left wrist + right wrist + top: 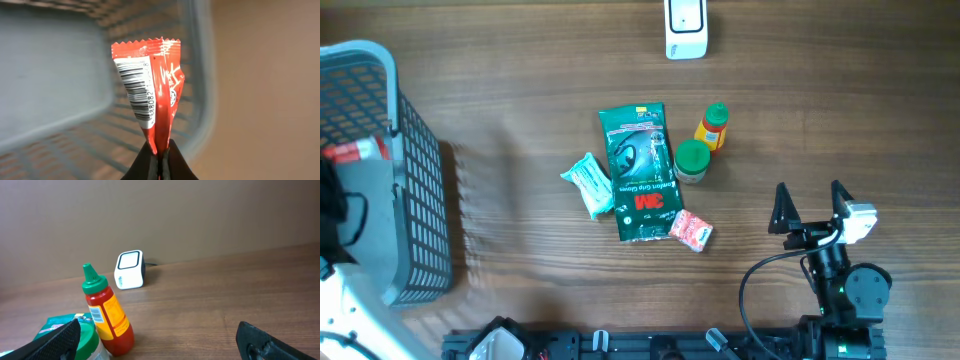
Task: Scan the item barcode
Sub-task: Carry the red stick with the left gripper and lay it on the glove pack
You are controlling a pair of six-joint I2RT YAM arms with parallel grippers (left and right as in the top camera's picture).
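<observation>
Overhead: located the red sachet (360, 151) at the left edge, over the mesh basket (420, 200), long axis running roughly left to right; unable to tell from here whether touching the rim or hanging clear of it. Located the scanner (685, 28) at the far edge, right of centre, well apart from the sachet, so lying far-and-rightward from it. Noted the right gripper (810, 207) near right, spread wide and holding nothing; nearer the scanner than the left arm, but empty. Logged loose goods in between: green glove pack (640, 172), sauce bottle (712, 128), green-lidded jar (692, 161), teal packet (590, 184), small pink packet (691, 230). Left wrist: left gripper (161, 155) pressed together on the sachet's lower seam, pinching it; sachet standing straight out along the finger axis, crimped end farthest off; barcode (136, 92) on the left panel, facing this camera, running lengthwise. Blurred basket wall behind and to the left. Right wrist: scanner window turned toward this camera, seen beyond the sauce bottle; spread fingers (57, 340) at both lower corners, nothing between them. Judged: left arm the one to carry, being the one holding the item; coming move likely to hinge on bringing the sachet right, to the loose goods on the table, and letting it go there. Unable to tell from these views whether the scan is done or pending.
</observation>
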